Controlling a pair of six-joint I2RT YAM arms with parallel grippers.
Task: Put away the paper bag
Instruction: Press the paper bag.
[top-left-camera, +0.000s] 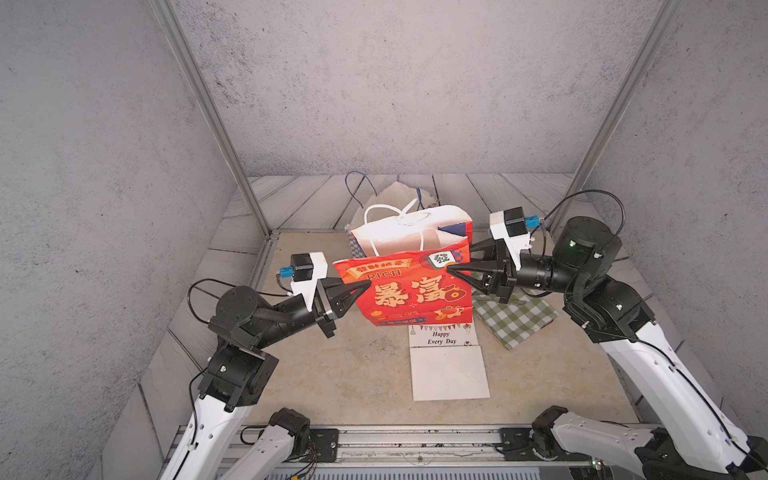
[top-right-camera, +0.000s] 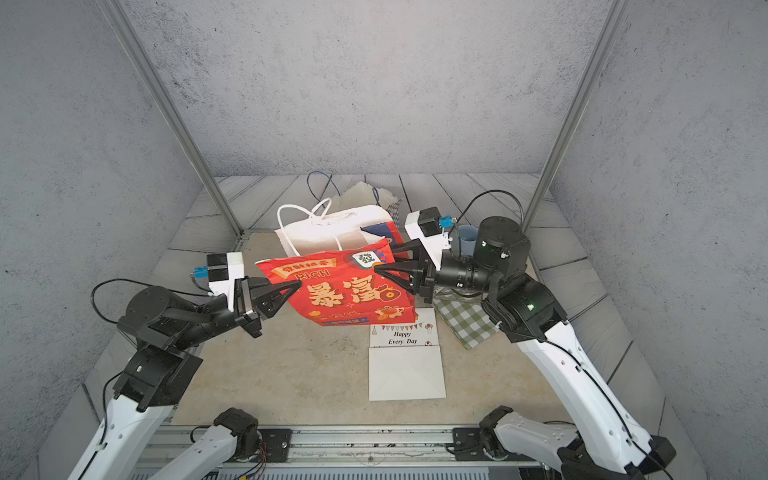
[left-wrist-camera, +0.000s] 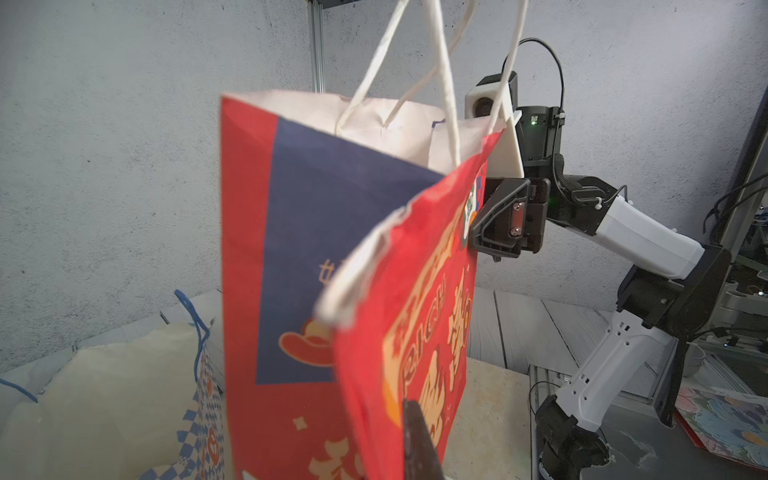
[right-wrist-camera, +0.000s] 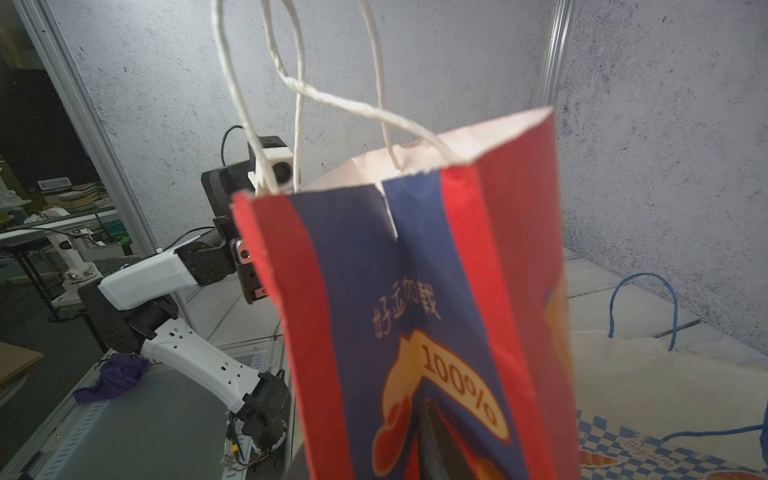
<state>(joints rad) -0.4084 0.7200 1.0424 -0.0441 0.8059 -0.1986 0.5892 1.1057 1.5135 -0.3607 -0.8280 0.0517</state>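
Paper bag (top-left-camera: 403, 291) is held upright above the middle of the table (top-left-camera: 353, 374), mouth up. The left gripper (top-left-camera: 368, 283) is clamping its front panel at the 9 o'clock edge, and the right gripper (top-left-camera: 457, 262) is straddling the 3 o'clock upper corner with jaws apart. It is looking light, thin and quick to crease, its rim ragged, so the side folds or the twisted handles (left-wrist-camera: 444, 83) are looking the safest holds.
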